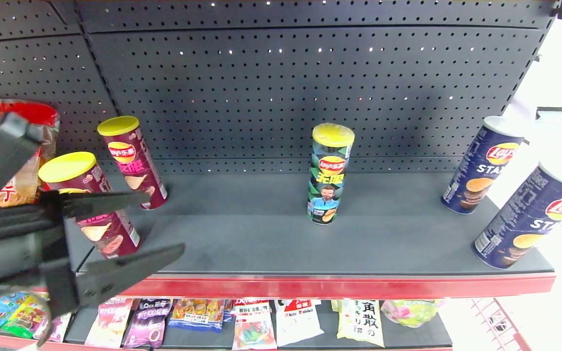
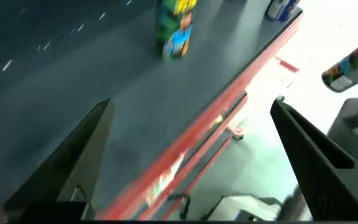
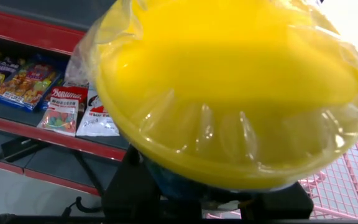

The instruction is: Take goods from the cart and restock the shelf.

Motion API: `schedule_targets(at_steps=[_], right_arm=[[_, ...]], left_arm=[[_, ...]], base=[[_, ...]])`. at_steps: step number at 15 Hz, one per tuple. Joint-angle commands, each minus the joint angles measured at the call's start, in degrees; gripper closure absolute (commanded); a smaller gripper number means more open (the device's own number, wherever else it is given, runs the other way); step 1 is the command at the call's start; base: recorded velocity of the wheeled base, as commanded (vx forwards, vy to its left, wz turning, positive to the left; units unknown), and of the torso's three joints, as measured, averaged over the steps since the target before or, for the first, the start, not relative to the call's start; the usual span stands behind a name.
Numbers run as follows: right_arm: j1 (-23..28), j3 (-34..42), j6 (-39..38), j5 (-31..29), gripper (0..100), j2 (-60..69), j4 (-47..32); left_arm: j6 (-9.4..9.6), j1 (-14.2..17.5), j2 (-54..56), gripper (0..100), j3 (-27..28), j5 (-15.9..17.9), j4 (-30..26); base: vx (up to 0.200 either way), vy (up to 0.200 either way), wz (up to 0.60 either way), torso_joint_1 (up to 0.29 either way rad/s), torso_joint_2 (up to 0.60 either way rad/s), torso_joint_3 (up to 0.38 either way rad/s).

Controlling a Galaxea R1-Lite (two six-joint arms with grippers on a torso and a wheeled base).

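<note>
Shelf board (image 1: 261, 243) with pegboard back: green can (image 1: 329, 175) upright mid-board, two blue cans (image 1: 481, 165) at its 3 o'clock, two maroon cans (image 1: 132, 161) at its 9 o'clock. My left gripper (image 1: 164, 222) hangs spread wide and empty just beside the front maroon can. My right gripper (image 3: 204, 196) looks clamped on a yellow-lidded can (image 3: 229, 81), though the lid hides the fingers. That can's long axis runs straight toward my wrist, lid end nearest. It sits low, off the lower snack tier, near the cart mesh (image 3: 347, 186). I judge the right arm nearer the free gap between green and blue, so the can goes up and in, kept upright
</note>
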State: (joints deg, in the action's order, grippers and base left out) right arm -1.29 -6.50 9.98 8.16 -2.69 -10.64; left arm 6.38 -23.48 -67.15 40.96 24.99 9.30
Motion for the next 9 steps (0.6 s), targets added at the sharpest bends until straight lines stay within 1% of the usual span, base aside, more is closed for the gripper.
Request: schedule_targets(at_steps=[1, 3, 4, 5, 7, 8, 9], right_arm=[[0.24, -0.09, 0.04, 0.02, 100, 0.15, 0.01], [0.15, -0.09, 0.04, -0.07, 100, 0.06, 0.18], [0.15, -0.09, 0.04, -0.07, 100, 0.06, 0.18], [0.15, 0.08, 0.04, -0.07, 100, 0.06, 0.18], [0.15, -0.01, 0.04, -0.16, 100, 0.06, 0.18], [0.24, 0.08, 0.04, -0.16, 100, 0.15, 0.27], [0.24, 0.08, 0.04, -0.16, 100, 0.06, 0.27]], left_arm=[[0.48, -6.67, -23.03, 0, 11.42, 1.82, 9.33], [1.27, -6.76, -29.45, 0, 16.17, 1.99, 9.86], [2.41, -6.76, -33.23, 0, 19.51, 1.99, 10.65], [3.03, -6.84, -37.71, 0, 23.29, 2.43, 12.67], [3.12, -6.84, -42.01, 0, 27.07, 2.96, 14.78], [3.12, -6.67, -45.62, 0, 30.93, 3.13, 15.4], [3.03, -6.67, -47.38, 0, 33.4, 3.75, 15.4]], base=[[0.0, 0.0, 0.0, 0.0, 0.0, 0.0], [0.0, 0.0, 0.0, 0.0, 0.0, 0.0], [0.0, 0.0, 0.0, 0.0, 0.0, 0.0], [0.0, 0.0, 0.0, 0.0, 0.0, 0.0], [0.0, 0.0, 0.0, 0.0, 0.0, 0.0], [0.0, 0.0, 0.0, 0.0, 0.0, 0.0], [0.0, 0.0, 0.0, 0.0, 0.0, 0.0]])
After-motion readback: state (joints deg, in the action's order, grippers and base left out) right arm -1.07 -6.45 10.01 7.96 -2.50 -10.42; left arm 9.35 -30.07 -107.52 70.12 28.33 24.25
